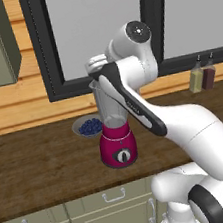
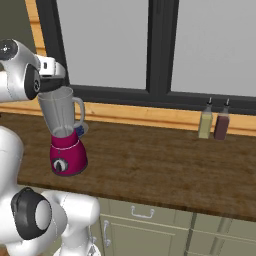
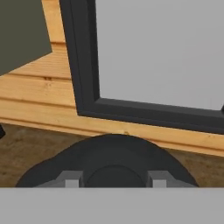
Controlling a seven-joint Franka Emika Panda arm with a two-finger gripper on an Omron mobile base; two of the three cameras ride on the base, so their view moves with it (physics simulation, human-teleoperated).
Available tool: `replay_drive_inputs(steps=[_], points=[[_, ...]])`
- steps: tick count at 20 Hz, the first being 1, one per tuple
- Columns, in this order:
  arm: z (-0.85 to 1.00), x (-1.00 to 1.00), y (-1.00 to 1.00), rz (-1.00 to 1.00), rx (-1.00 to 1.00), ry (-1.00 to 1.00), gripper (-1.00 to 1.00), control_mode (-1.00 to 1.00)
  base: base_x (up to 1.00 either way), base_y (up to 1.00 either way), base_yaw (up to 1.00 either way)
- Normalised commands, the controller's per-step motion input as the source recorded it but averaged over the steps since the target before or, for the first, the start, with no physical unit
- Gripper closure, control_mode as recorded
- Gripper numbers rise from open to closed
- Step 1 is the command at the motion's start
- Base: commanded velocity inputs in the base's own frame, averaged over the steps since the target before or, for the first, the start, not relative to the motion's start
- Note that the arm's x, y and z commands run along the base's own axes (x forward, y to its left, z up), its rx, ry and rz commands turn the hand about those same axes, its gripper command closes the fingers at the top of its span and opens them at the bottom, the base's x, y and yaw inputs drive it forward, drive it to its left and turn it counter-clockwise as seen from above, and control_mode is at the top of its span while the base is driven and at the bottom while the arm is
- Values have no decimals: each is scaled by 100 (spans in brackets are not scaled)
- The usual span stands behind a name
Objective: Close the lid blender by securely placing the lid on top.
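Wooden counter (image 1: 40,164) under the window carries the blender (image 1: 116,133). We hold the lid (image 3: 109,164) clamped between our gripper (image 3: 113,180) fingers, right above the jar's mouth. What remains, we judge: lowering, seating it, letting go.

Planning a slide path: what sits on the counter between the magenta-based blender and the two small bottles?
Nothing: in the right base view, bare wooden counter runs from the blender to the bottles.
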Motion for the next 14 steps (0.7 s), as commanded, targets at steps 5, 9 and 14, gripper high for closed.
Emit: replay_drive_inputs(steps=[5, 9, 14], points=[[-16, 6, 0, 0, 0, 0, 100, -100, 0, 0, 0], [-13, 3, -3, 0, 0, 0, 100, -100, 0, 0, 0], [-6, 2, -9, 0, 0, 0, 100, -100, 0, 0, 0]])
